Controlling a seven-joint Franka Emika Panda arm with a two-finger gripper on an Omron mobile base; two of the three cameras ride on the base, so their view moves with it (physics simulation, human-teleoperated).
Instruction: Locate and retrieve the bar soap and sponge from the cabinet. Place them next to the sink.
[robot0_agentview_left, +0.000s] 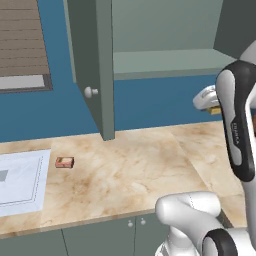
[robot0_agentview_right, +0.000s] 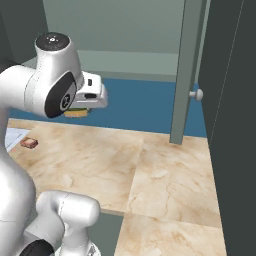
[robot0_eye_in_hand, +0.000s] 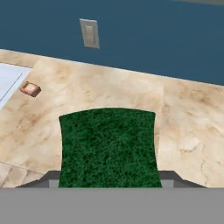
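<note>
The hand (robot0_agentview_right: 80, 111) is clenched on the sponge (robot0_eye_in_hand: 108, 148), which fills the lower middle of the hand view with its dark green face; in the right base view its yellow layer peeks out just under the white hand. Hand and sponge hang in the air above the marbled table (robot0_agentview_left: 130, 170), well to the right of the sink (robot0_agentview_left: 22, 177) and clear of the table's surface.

Farther left on the table, the bar soap (robot0_agentview_left: 64, 162) lies flat just beside the sink's right edge, close to it but apart from its dark outline. The sink itself is set into the table at the left end.

Beyond the table, relative to the sink, the blue wall (robot0_agentview_left: 150, 105) rises behind and to the right, with a pale wall outlet (robot0_eye_in_hand: 89, 33) on it. Above the wall, up and right of the sink, the cabinet (robot0_agentview_left: 165, 60) stands open, its flat shelf bare where visible, and its tall door (robot0_agentview_left: 95, 65) with the round pale knob (robot0_agentview_left: 90, 92) swung out toward the table.
</note>
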